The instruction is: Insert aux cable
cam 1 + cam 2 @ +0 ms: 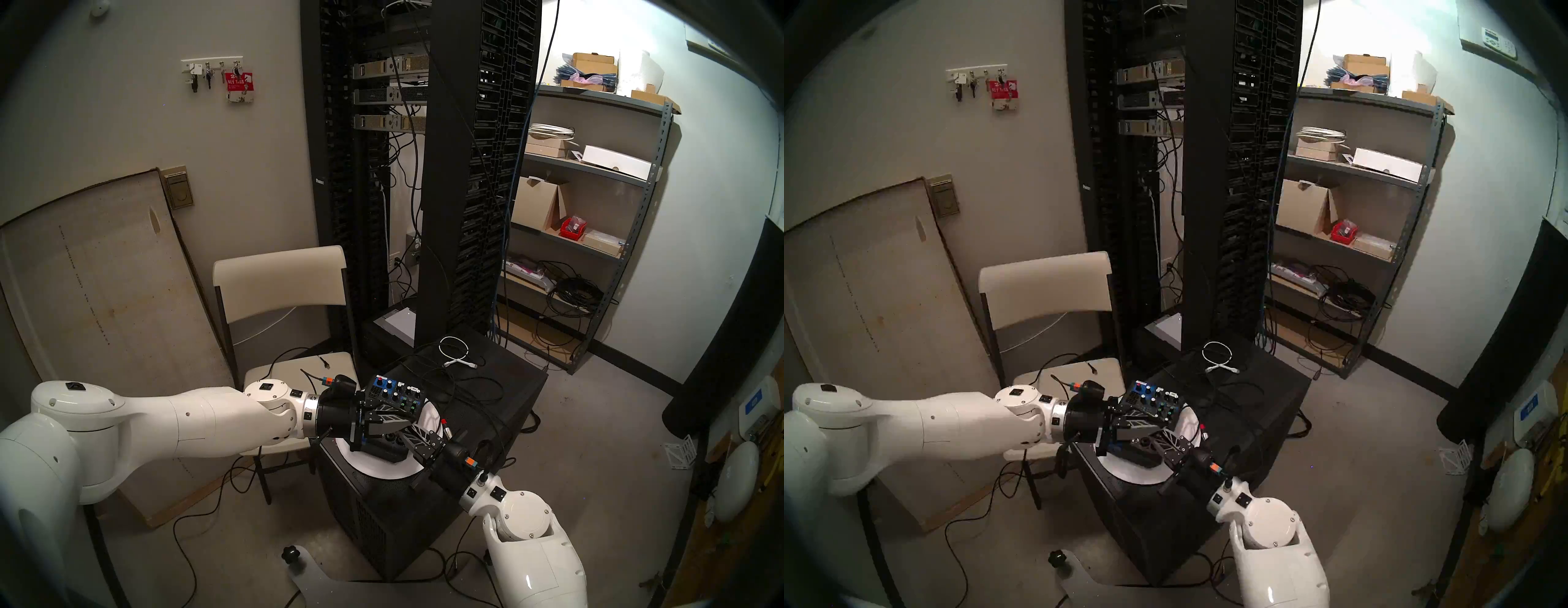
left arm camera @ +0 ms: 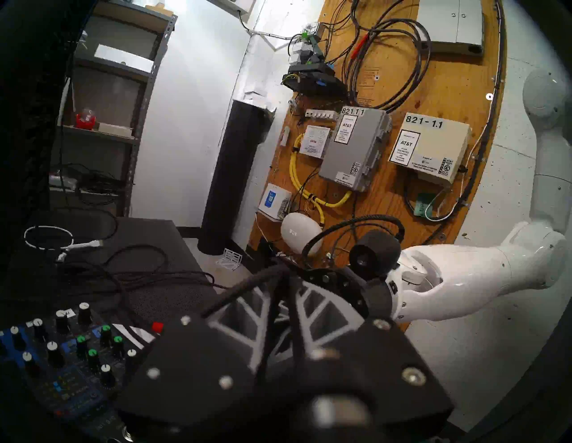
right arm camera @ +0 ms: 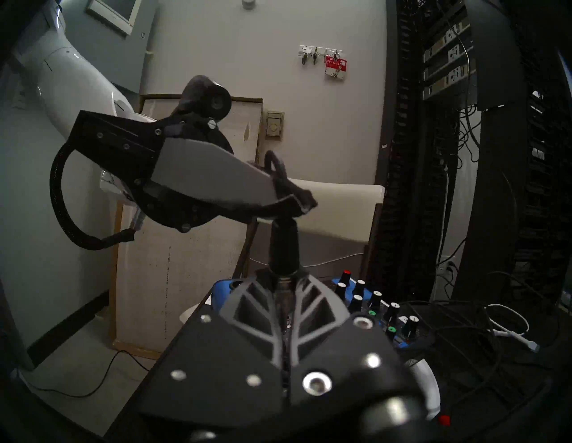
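The black server rack (image 1: 424, 170) rose behind everything, and in front of it stood the black cabinet (image 1: 488, 407) that carried my work. On the cabinet's near end lay a round white plate (image 1: 382, 467), and on that plate sat the small blue audio mixer (image 1: 396, 395), its black and green knobs facing up. A white coiled cable (image 1: 456, 352) rested on the cabinet's far end, well apart from the mixer, among loose black leads. My two arms met over the plate, just in front of the mixer. My left gripper (image 3: 294, 201) was clenched on the aux cable (image 3: 283, 244) where the braided lead meets the plug body, the lead looping up above my fingers. My right gripper (image 3: 286, 312) was pinched shut on the same plug lower down, at its metal end, with the black plug body standing upright between my two grips. The plug hung beside the mixer's near edge; I could not tell whether its tip touched anything.
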Action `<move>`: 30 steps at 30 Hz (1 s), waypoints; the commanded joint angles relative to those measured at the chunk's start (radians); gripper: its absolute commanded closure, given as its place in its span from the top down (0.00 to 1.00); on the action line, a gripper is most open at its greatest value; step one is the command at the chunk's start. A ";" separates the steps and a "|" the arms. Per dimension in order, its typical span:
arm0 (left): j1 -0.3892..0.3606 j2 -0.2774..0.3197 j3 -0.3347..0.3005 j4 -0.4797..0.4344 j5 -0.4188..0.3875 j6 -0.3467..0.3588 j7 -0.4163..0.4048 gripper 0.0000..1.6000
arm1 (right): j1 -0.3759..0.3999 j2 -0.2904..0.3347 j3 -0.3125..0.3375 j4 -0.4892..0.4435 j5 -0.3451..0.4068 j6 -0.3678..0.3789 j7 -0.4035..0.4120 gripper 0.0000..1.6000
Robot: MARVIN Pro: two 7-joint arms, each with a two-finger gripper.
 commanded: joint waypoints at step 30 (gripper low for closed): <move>-0.011 0.011 0.006 -0.016 -0.004 0.005 0.018 0.75 | 0.011 0.036 0.016 -0.089 -0.028 0.119 0.054 0.00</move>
